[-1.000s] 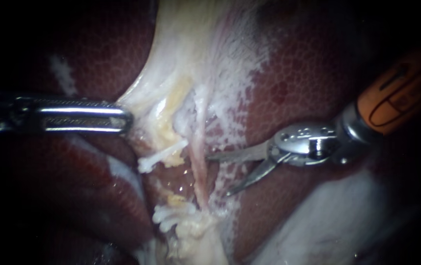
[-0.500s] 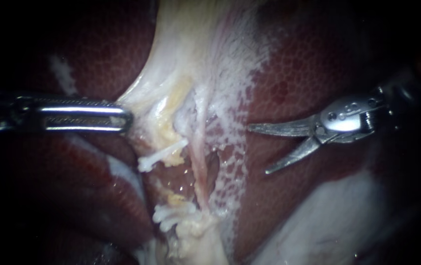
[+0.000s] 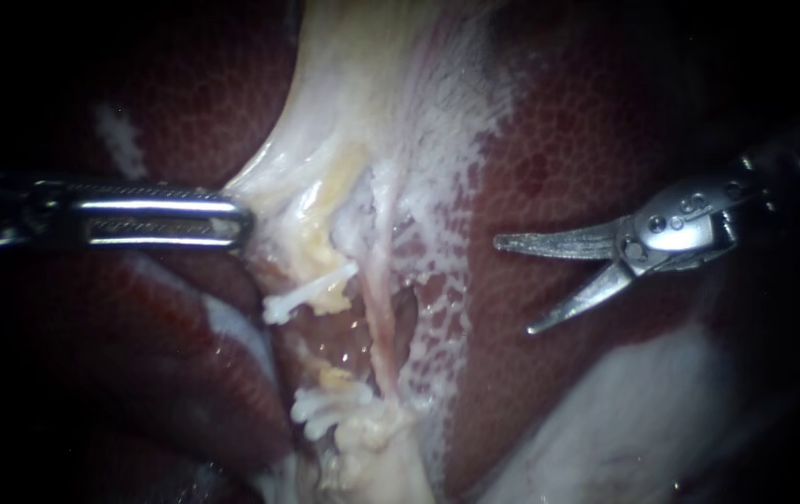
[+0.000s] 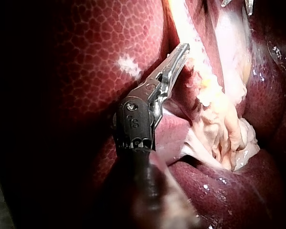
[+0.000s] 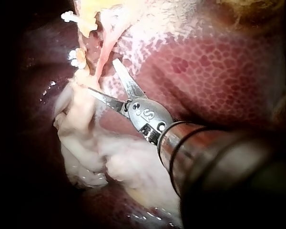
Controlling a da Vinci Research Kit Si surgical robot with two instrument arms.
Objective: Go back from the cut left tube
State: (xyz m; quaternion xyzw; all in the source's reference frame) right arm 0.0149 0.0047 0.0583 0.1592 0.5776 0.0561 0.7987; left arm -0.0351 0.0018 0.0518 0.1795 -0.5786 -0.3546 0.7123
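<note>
Backing off looks nearly done. Our right instrument (image 3: 514, 286) hangs well apart from the cut tube (image 3: 323, 278), out over bare liver (image 3: 549, 140), with its blades apart and gripping nothing. The cut tube sits mid-scene with a gap between its two stumps and white clips (image 3: 323, 411) on the ends. An uncut tube (image 3: 379, 322) runs just beside it, on the right instrument's side. Our left instrument (image 3: 236, 222) is on the cut tube's other side, jaws clamped on the edge of the pale tissue (image 3: 269, 187) near it.

To do it well, we'd pull straight back along the shaft, away from the cut tube. We'd keep the lower blade tip lifted off the liver, or bring the blades together before travelling further. The left hold should stay steady so nothing tugs the clips.

Views differ:
- **Right wrist:** the blades (image 5: 103, 76) look crowded against the uncut tube (image 5: 105, 45) and a pale lump (image 5: 81, 119). The endoscope shows a clear gap from the cut tube, so we judge that as foreshortening. This view also shows the pale lump spreading under the shaft, which is barely lit in the endoscope.
- **Left wrist:** it shows the toothed jaws (image 4: 177, 57) lying together, tip on the pale band. The endoscope gives only their side. We can't pick out the cut here.
</note>
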